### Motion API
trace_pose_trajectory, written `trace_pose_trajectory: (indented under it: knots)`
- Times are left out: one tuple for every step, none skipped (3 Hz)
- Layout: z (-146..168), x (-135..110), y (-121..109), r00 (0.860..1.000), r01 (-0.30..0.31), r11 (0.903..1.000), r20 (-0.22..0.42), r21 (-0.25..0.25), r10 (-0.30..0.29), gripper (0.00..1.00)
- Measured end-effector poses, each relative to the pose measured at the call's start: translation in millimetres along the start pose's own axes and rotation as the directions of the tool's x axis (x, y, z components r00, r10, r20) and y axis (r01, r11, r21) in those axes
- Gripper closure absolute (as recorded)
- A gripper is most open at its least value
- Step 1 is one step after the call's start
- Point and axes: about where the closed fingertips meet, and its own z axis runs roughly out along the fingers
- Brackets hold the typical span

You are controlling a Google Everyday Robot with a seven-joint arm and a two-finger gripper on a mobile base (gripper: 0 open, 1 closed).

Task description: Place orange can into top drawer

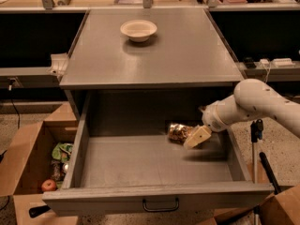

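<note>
My fingers (196,137) are open beside the dented orange-gold metal can (177,131) at 2 o'clock in the deep grey drawer (117,198); left tilted, it could roll.

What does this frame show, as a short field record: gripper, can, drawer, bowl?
gripper: gripper inside the top drawer, right rear, at the orange can's right end
can: lying tilted inside the drawer; contact with the floor unclear
drawer: pulled open
bowl: cream bowl upright on the cabinet top

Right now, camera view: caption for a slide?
Gripper is open beside the orange can inside the open top drawer; bowl on the cabinet.
</note>
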Motion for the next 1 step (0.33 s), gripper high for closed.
trace_pose_trajectory:
  knots:
    - [-28.7, -17.2, 6.7, 0.997, 0.047, 0.9983, 0.062, 0.034, -0.049, 0.0]
